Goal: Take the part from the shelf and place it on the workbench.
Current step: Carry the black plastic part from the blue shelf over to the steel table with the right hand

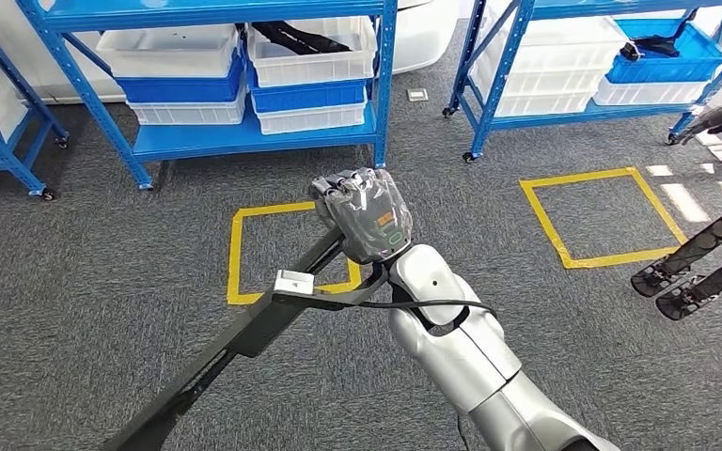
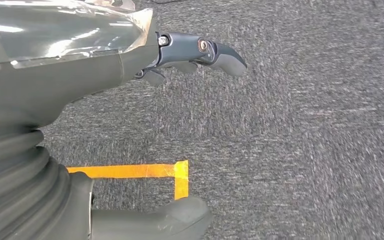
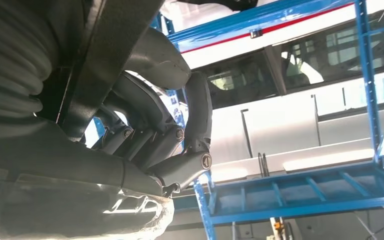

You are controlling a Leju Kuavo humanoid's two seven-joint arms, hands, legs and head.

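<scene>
the right hand (image 1: 365, 214) grasps the long black part (image 1: 244, 340) at its far end above the carpet, the left hand (image 2: 105, 65) hangs released, and the part's long near-left overhang could twist it loose or clip the blue shelf (image 1: 244, 139).

Warehouse or industrial storeroom. Blue steel shelving (image 1: 244, 141) on castor wheels, loaded with white and blue plastic bins (image 1: 188, 80). Second shelf unit (image 1: 573, 113) alongside it, stocked likewise. Grey carpet floor (image 1: 85, 282) marked with yellow tape squares (image 1: 235, 254), station-style. White van behind the racks.
</scene>
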